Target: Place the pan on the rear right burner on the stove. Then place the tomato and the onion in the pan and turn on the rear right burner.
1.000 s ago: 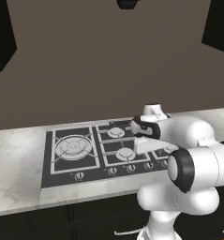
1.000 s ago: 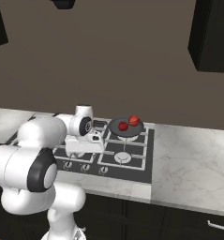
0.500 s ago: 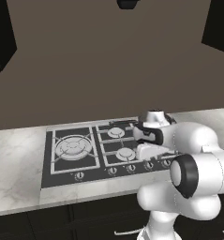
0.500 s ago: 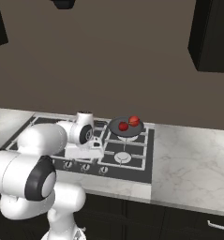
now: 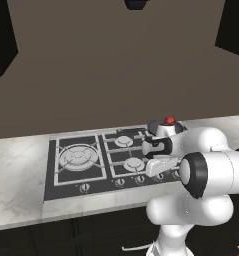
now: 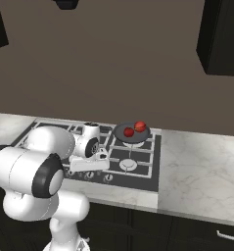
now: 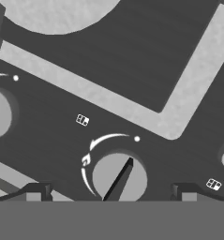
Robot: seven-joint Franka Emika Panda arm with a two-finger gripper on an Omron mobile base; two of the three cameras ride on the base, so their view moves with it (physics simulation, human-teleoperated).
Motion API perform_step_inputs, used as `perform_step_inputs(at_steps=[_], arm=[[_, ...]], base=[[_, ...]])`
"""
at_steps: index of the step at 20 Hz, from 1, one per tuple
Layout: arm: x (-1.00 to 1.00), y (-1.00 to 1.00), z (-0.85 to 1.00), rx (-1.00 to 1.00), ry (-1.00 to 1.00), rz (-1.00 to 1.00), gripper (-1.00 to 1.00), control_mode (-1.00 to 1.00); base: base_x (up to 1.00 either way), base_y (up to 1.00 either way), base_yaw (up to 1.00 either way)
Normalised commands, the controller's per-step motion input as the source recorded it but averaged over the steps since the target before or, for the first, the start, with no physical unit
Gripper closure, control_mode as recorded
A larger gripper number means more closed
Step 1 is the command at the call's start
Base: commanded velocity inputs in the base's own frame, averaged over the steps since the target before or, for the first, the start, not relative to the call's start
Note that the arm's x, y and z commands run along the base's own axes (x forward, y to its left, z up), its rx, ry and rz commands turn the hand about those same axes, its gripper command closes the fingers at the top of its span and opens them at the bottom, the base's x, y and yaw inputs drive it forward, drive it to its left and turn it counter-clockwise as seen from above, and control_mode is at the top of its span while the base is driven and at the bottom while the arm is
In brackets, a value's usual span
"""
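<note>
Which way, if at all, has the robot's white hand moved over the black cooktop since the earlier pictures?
Yes. The hand has come forward, from the middle grates toward the knob row at the front edge of the black cooktop.

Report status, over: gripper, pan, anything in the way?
Gripper open, straddling a stove knob. Pan on rear right burner, two red items inside. Nothing blocking the knob.

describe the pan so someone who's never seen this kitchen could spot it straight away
Start at the stove, the wide black cooktop set into the marble counter, and go to its back right corner in the right base view. The pan sits there on the grate, round, shallow and dark grey. It is the one burner spot that is covered, and it holds two red round things.
</note>
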Motion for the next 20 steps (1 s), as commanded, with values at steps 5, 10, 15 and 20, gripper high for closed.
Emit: perform_step_inputs(at_steps=[5, 10, 15, 20], arm=[[0.14, 0.0, -0.23, 0.03, 0.0, 0.07, -1.0, -1.0], [0.05, 0.05, -0.26, 0.01, 0.0, 0.07, 1.0, -1.0], [0.0, 0.07, -0.22, 0.0, 0.0, 0.05, 1.0, -1.0], [0.0, 0.03, -0.03, 0.0, 0.01, 0.12, 1.0, -1.0]], base=[[0.0, 0.0, 0.0], [0.0, 0.0, 0.0], [0.0, 0.0, 0.0], [0.0, 0.0, 0.0]])
